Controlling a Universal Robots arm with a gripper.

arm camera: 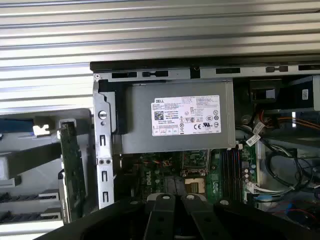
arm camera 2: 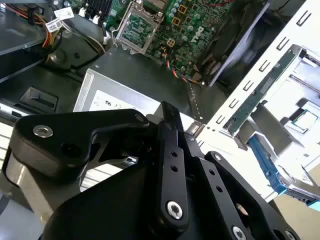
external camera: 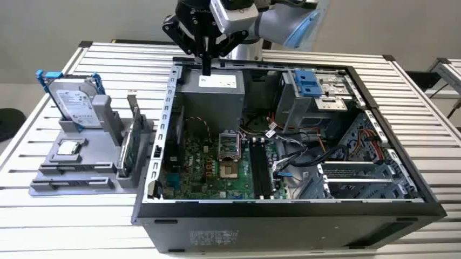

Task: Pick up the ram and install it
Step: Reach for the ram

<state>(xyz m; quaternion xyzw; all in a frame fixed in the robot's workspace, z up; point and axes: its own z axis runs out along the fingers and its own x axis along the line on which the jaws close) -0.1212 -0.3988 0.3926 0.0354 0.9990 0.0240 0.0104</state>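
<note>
In the exterior view, one black gripper (external camera: 207, 71) on the single arm hangs over the far edge of one open dark grey metal computer case (external camera: 288, 211). Its jaws are pressed together above one grey boxy power supply (external camera: 212, 102). The case lies on a white slatted table (external camera: 418, 81). On the exterior view's left, one grey plastic rack (external camera: 72, 186) carries one silver hard drive with blue rails (external camera: 75, 105) and one expansion card. The card is a slim, dark green strip standing on its long edge just beside the case's outer wall, well apart from the gripper. In the second wrist view, the card (arm camera 2: 255, 95) shows as one long, narrow green board with small pale patches, upright in the rack beyond the case's slotted wall, and the jaws meet at their tips. In the first wrist view, the card (arm camera: 73, 170) stands on edge beside the case's metal wall, and the power supply (arm camera: 137, 125) bears one white label.
</note>
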